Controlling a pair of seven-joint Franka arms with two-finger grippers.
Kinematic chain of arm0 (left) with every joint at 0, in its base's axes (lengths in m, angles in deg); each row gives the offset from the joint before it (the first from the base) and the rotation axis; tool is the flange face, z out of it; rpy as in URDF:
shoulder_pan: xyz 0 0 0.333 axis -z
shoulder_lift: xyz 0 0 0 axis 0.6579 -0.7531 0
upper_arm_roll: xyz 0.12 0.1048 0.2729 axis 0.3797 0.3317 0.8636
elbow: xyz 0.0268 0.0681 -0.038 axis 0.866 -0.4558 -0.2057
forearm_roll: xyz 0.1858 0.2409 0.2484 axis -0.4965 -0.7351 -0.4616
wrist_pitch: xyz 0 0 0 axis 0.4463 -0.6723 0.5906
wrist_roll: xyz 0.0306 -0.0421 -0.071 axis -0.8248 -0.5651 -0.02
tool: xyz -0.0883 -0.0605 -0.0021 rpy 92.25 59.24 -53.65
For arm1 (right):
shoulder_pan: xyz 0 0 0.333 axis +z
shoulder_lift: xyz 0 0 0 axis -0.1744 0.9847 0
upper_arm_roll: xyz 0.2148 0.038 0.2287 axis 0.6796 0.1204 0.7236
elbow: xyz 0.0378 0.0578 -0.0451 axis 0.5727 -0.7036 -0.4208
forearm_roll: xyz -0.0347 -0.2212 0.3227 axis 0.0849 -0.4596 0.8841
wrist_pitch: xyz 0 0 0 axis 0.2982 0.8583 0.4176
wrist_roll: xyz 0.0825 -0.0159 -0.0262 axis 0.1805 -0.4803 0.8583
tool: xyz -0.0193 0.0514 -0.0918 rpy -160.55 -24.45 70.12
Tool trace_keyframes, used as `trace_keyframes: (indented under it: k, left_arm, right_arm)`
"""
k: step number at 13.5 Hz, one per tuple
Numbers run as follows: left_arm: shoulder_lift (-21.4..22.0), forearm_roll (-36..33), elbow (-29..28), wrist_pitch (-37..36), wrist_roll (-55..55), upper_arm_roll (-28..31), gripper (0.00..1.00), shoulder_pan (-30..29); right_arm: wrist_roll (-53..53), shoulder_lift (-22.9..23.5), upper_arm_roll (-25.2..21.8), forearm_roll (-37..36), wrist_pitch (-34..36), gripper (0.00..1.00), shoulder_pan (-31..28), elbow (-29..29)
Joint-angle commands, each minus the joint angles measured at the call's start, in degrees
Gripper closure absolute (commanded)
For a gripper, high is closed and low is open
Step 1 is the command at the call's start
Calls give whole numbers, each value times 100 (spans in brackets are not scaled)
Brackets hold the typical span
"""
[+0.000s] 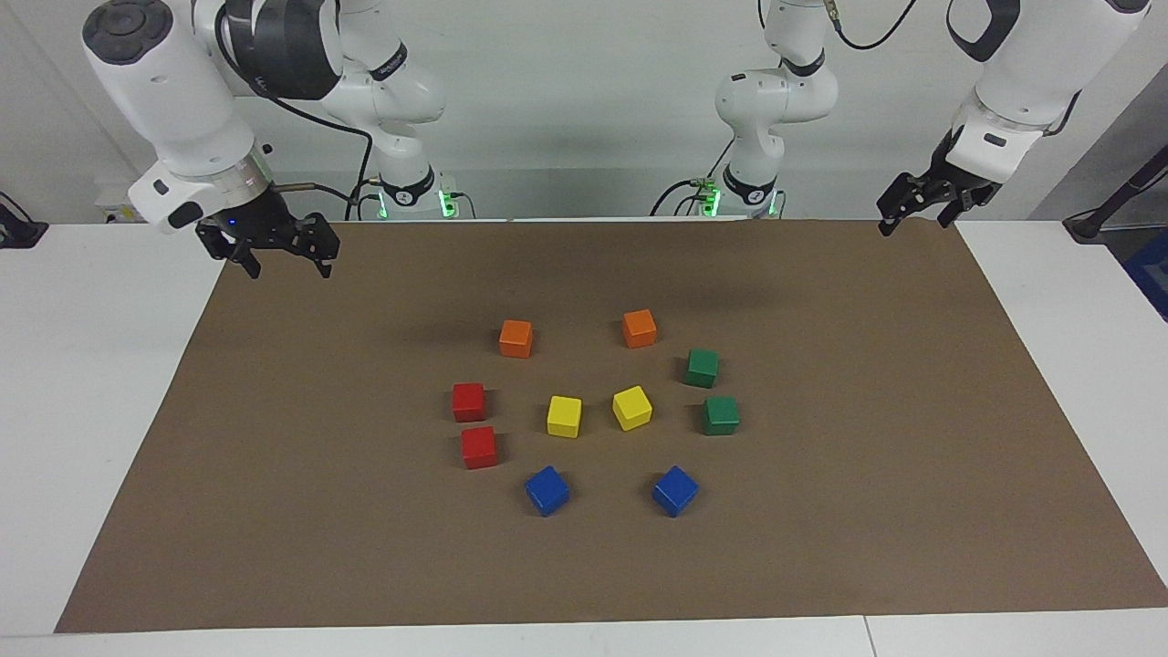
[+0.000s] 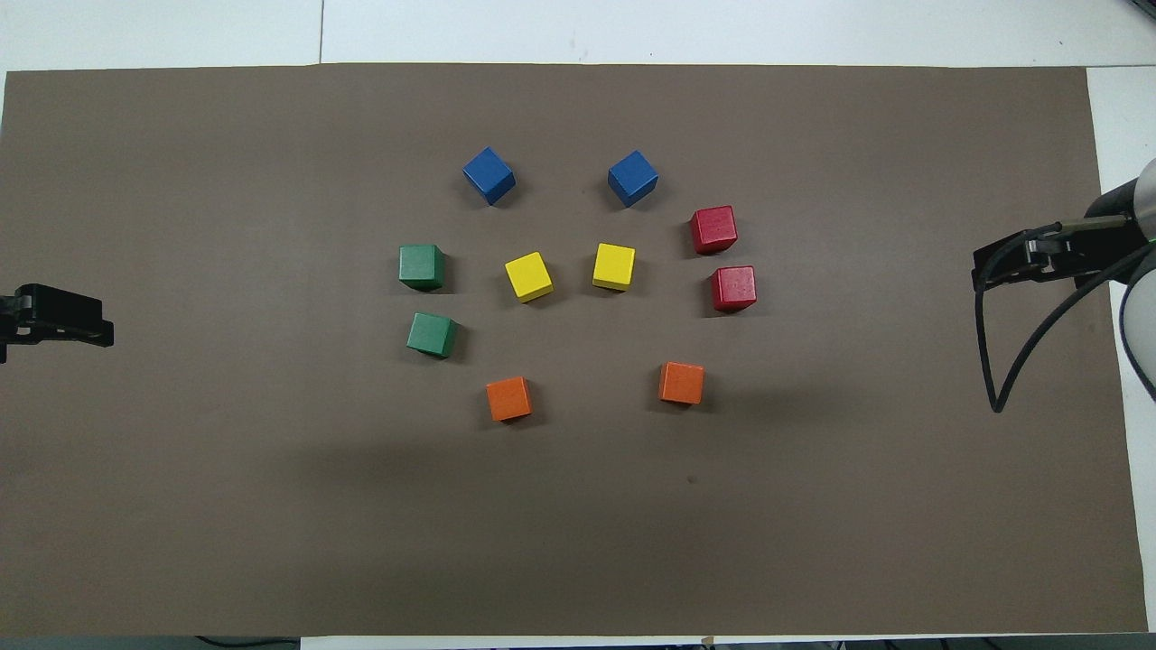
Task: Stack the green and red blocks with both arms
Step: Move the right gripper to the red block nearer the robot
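Note:
Two dark green blocks lie apart on the brown mat toward the left arm's end, one (image 1: 702, 368) (image 2: 432, 334) nearer to the robots than the other (image 1: 721, 415) (image 2: 421, 267). Two bright red blocks lie toward the right arm's end, one (image 1: 468, 401) (image 2: 733, 288) nearer to the robots than the other (image 1: 479, 447) (image 2: 713, 228). My right gripper (image 1: 287, 266) (image 2: 1025, 262) hangs open and empty over the mat's edge at its own end. My left gripper (image 1: 912, 222) (image 2: 59, 316) hangs open and empty over the mat's edge at its end.
Two orange cubes (image 1: 516, 338) (image 1: 639, 328) lie nearest the robots. Two yellow cubes (image 1: 564, 415) (image 1: 631, 407) sit in the middle of the ring. Two blue cubes (image 1: 547, 490) (image 1: 674, 490) lie farthest. The brown mat (image 1: 867, 511) covers a white table (image 1: 82, 383).

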Motion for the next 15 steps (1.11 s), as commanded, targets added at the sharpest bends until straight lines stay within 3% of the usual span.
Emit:
trace_keyframes:
  k: [1,8,11,15]
  left_arm:
    - [-45,-70,62,-31,61,10,0,16]
    - [-45,-79,71,4,377,10,0,-27]
    - [-45,-70,62,5,412,19,0,-36]
    - [-27,-70,36,13,350,19,0,-36]
  right_arm:
    - [149,-116,40,-10,-105,0,-77,-138]
    - [159,-256,84,-1,-359,0,19,-480]
    - [-121,-134,102,-1,-1026,0,379,-709]
    - [-711,375,102,-1,-1922,0,766,-1025]
